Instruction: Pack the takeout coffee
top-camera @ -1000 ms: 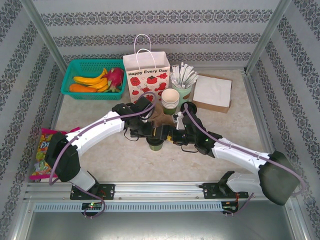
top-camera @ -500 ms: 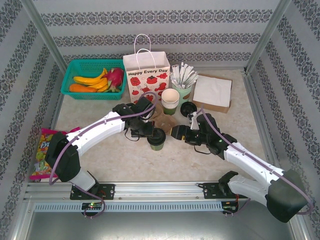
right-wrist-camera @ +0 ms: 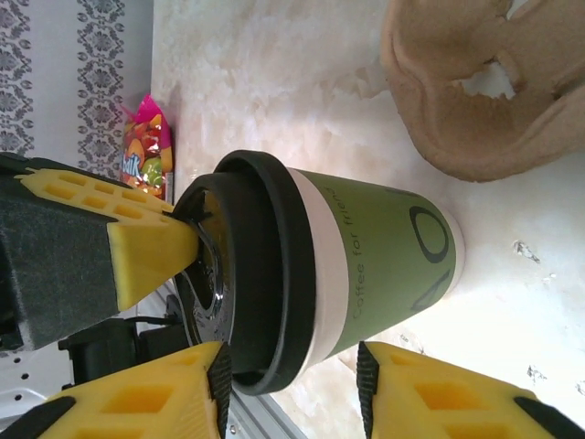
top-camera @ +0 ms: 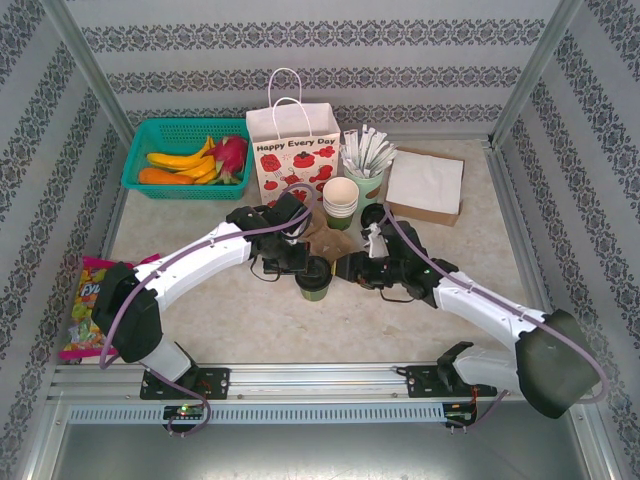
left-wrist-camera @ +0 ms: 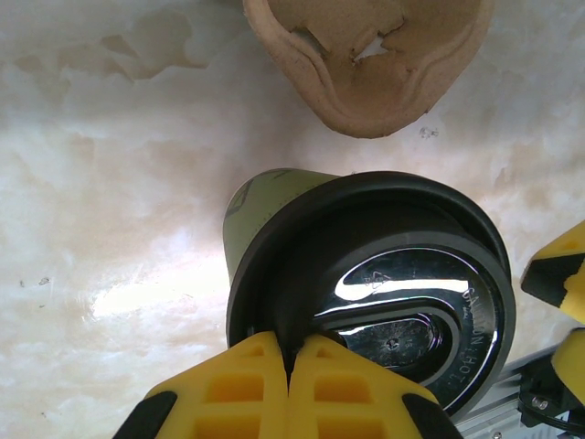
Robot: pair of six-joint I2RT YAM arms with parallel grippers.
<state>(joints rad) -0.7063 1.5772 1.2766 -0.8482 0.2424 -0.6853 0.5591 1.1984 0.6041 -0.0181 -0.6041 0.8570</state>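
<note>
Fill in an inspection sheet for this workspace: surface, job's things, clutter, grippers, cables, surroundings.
surface: pale marbled table, faint stains.
job's things: takeout coffee upright, black lid on, near the cardboard carrier; paper bag standing behind.
clutter: fruit basket, lidless cup stack, cup of sticks, napkin box, snack packet.
grippers: left gripper shut, pressed against the lid; right gripper jaws apart beside the cup, no grip seen.
cables: a cable runs along each arm.
surroundings: patterned walls, metal frame.
</note>
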